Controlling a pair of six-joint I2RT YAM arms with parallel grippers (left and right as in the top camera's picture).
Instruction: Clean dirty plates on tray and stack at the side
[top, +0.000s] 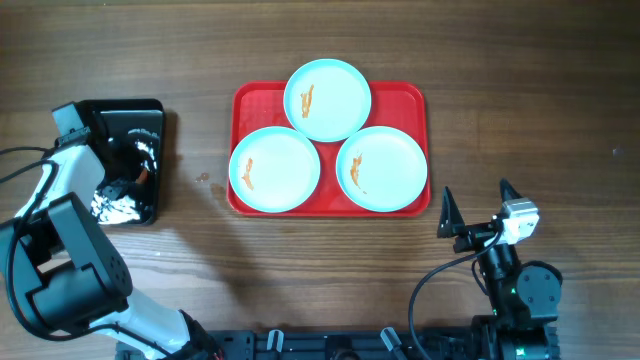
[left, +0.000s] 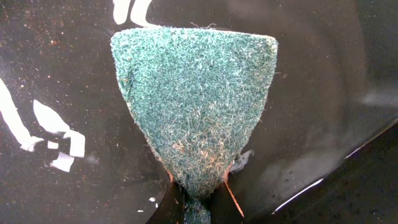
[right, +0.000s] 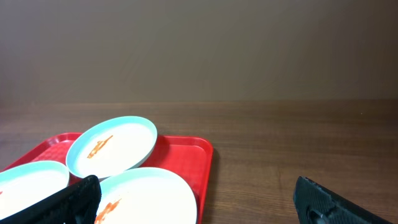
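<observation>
Filling the left wrist view, nearest of all, is a green pad (left: 196, 99), fanned wide at the top and squeezed to a point at the bottom. We judge that our left hand (top: 122, 188) pinches it there, though only the fingertips are in sight. It hangs over the black tray (top: 135, 112), whose floor shows white flecks we cannot name. Our right hand (top: 474, 188) is spread and empty over the desk (top: 520, 70), just beside the red tray (top: 405, 92) at its near right corner.

Three plates (top: 327, 99) lie packed in a triangle on the red tray, each with an orange smear. None is stacked at the side yet.

We expect the plates to be light, hard and glossy, so one would likely skid under a wipe unless it is steadied. The raised edge is the place to take hold, best where the right plate (top: 382, 168) lies close to the red tray's rim nearest our spread hand. The pad looks soft and should bend flat against a smear.
</observation>
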